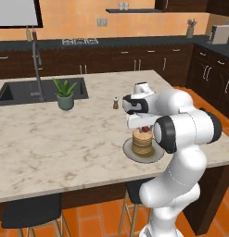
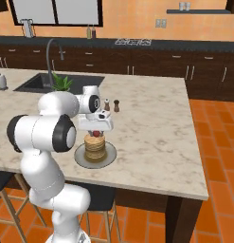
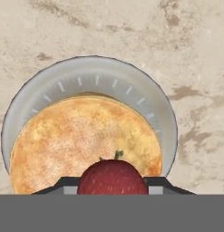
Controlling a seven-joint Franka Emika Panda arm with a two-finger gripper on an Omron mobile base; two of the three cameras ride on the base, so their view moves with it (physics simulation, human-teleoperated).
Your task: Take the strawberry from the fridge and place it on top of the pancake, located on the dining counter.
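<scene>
**Strawberry pinched just above the pancake stack**

The dining counter (image 1: 51, 143) spreads wide and pale, marble-patterned, on its dark base, and serves as the landmark here. Set into its far left part is the sink (image 1: 18, 92) with a tall faucet (image 1: 37, 69); a potted plant (image 1: 65, 95) stands on the counter just in front of the sink.

Near the counter's front edge, toward the robot, sits the round plate (image 3: 99, 74), and on it the pancake (image 3: 77, 136), a short golden stack. Behind the plate, farther in on the counter, stands a small pepper shaker (image 1: 116, 102).

The gripper (image 3: 112, 183) hangs straight over the pancake, pointing down. Its fingers (image 3: 68, 183) are drawn in against the strawberry (image 3: 112, 176), which sits pinched between them on both sides. In the base views the strawberry (image 2: 95, 133) shows as a small red spot right at the top of the stack; whether it already touches the top pancake cannot be told.
</scene>
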